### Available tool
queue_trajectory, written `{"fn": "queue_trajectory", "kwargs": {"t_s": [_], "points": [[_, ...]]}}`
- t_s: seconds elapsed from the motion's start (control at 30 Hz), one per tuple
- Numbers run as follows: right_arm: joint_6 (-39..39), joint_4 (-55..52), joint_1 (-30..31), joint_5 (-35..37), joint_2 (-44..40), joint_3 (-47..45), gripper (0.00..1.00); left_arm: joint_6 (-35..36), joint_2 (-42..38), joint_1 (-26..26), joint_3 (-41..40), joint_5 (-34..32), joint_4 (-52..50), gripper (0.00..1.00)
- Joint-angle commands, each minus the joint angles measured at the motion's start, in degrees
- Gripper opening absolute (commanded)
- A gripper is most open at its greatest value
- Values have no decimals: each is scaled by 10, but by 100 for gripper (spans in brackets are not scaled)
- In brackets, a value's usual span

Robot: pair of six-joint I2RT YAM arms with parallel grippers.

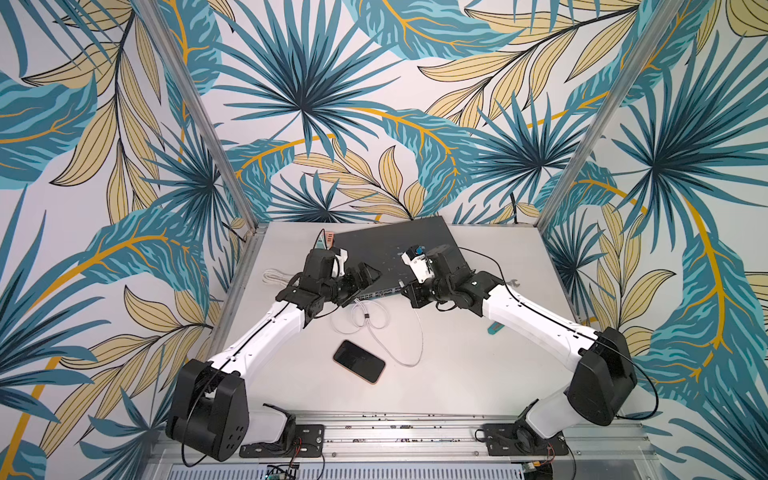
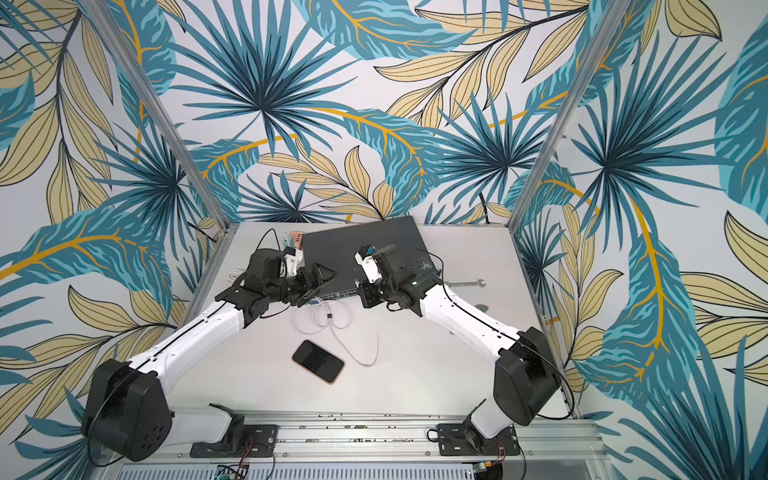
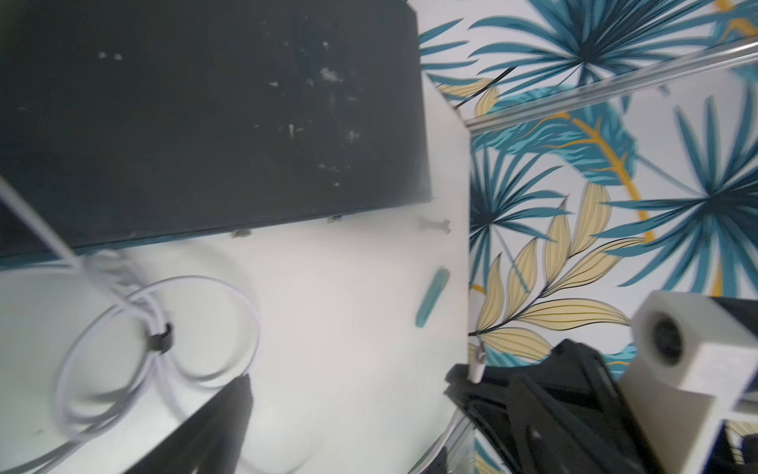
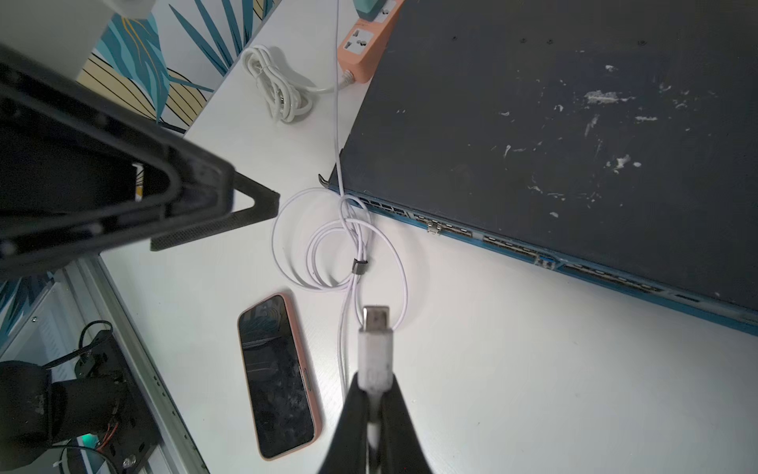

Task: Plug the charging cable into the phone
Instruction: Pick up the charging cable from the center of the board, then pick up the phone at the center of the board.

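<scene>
— White cord first: where did we find the charging cable (image 4: 348, 246)?
— Its coils lay on the table (image 4: 512, 369) beside the network switch (image 4: 533, 123); the right gripper (image 4: 375, 394) pinched the connector tip (image 4: 375, 332).
— And the left gripper (image 1: 365, 286)?
— We saw its jaws wide and empty, seemingly above the coils; that wrist view was blurred. The phone (image 4: 279, 377) lay screen-up near the coils, untouched.

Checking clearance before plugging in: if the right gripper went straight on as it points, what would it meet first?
Likely the coils of the charging cable on the table, then the network switch; depth is unclear.
</scene>
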Motion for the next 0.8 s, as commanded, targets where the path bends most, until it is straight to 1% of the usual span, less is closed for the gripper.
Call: {"fn": "queue_trajectory", "kwargs": {"t_s": [0.0, 0.07, 0.1, 0.13, 0.2, 0.3, 0.4, 0.5, 0.57, 0.7, 0.77], "points": [[-16, -36, 2, 26, -21, 10, 0, 152, -6, -4, 81, -99, -241, 100], [-19, -52, -21, 45, -30, 8, 0, 177, -8, -11, 104, -157, -345, 100], [-21, -59, -26, 48, -33, 5, 0, 171, -13, -14, 105, -179, -388, 100], [-23, -64, -30, 50, -34, 2, 0, 156, -18, -17, 100, -192, -418, 100], [-27, -65, -35, 54, -36, -6, 0, 101, -41, -24, 74, -208, -458, 100], [-30, -50, -36, 45, -32, -18, 0, -17, -91, -38, 15, -207, -461, 100], [-36, -34, -36, 32, -21, -19, 0, -158, -144, -50, -44, -183, -431, 100], [-45, -20, -36, 24, -15, -19, 0, -285, -189, -87, -73, -220, -400, 100], [-47, -8, -36, 15, -15, -27, 0, -329, -184, -99, -68, -243, -401, 100], [-52, 15, -37, 6, -26, -58, 0, -394, -119, -120, -49, -240, -403, 100], [-57, 22, -38, 6, -32, -71, 0, -423, -97, -131, -53, -238, -379, 100]]}}
